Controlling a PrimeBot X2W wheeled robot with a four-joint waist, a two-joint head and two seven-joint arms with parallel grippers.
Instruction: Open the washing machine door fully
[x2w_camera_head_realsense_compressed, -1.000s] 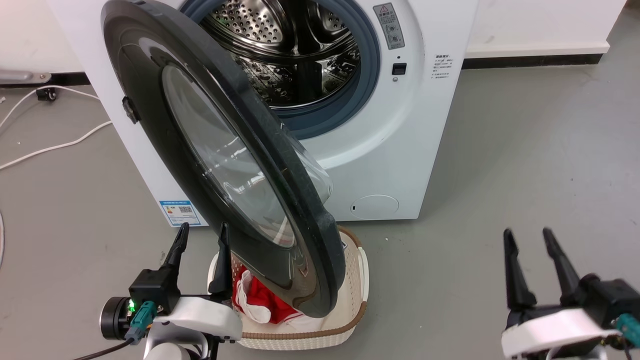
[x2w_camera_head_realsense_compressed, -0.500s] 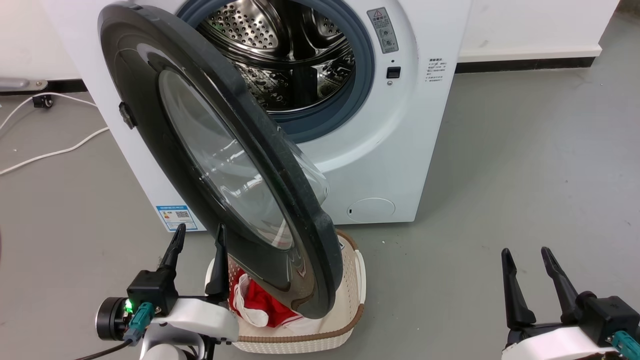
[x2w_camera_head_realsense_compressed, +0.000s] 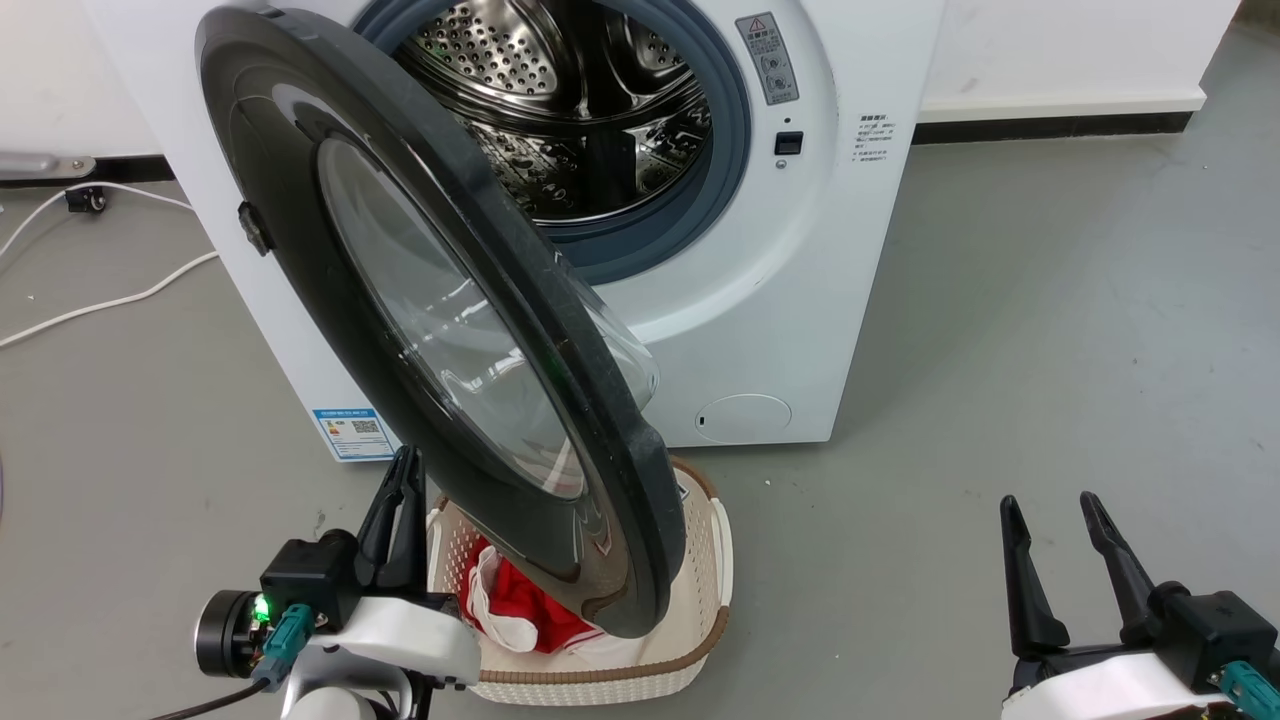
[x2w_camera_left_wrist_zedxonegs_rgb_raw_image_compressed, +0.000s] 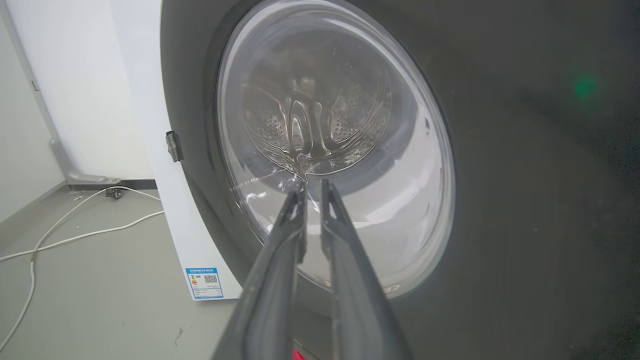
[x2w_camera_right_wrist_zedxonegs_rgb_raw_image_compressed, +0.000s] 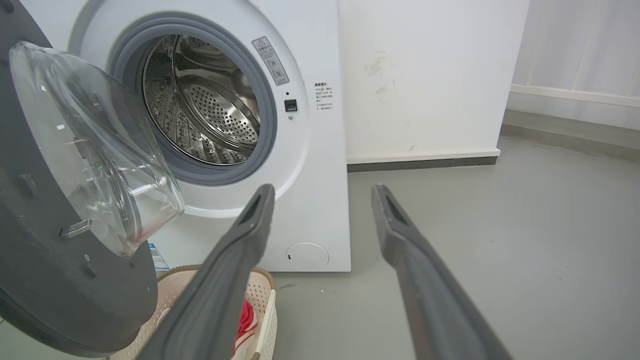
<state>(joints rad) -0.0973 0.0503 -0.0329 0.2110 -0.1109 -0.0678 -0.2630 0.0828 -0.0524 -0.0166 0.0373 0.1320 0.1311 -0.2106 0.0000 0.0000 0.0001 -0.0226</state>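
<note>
Head view: the washing machine (x2w_camera_head_realsense_compressed: 800, 300) stands at the far edge of the grey floor (x2w_camera_head_realsense_compressed: 1050, 300), against the wall, with its steel drum (x2w_camera_head_realsense_compressed: 580, 100) exposed.
Washing machine door (x2w_camera_head_realsense_compressed: 440, 330): partly swung out on its left-hand hinge and slanting across the front of the opening. Its glass bowl faces the drum and its glossy outer face is turned toward the left arm.
Left arm: low at the near left of the floor, with the pale forearm rising from the bottom edge. The wrist is tipped so the fingers point up and away at the door's outer face.
Left gripper (x2w_camera_head_realsense_compressed: 408, 458): clenched, its two fingers drawn together with only a thin slit between them and nothing in it. The tips are just beside the door's lower outer face. Contact cannot be told.
Left wrist view: the closed tips lie in front of the round window.
Right arm: low at the near right of the floor, well apart from the machine, with the fingers pointing up and forward.
Right gripper (x2w_camera_head_realsense_compressed: 1047, 497): released, its fingers spread wide and empty.
Basket (x2w_camera_head_realsense_compressed: 715, 560): on the floor just before the machine, under the door's lower rim, with red and white cloth (x2w_camera_head_realsense_compressed: 525, 600) inside.
Cable (x2w_camera_head_realsense_compressed: 100, 300): white, lying on the floor left of the machine.
</note>
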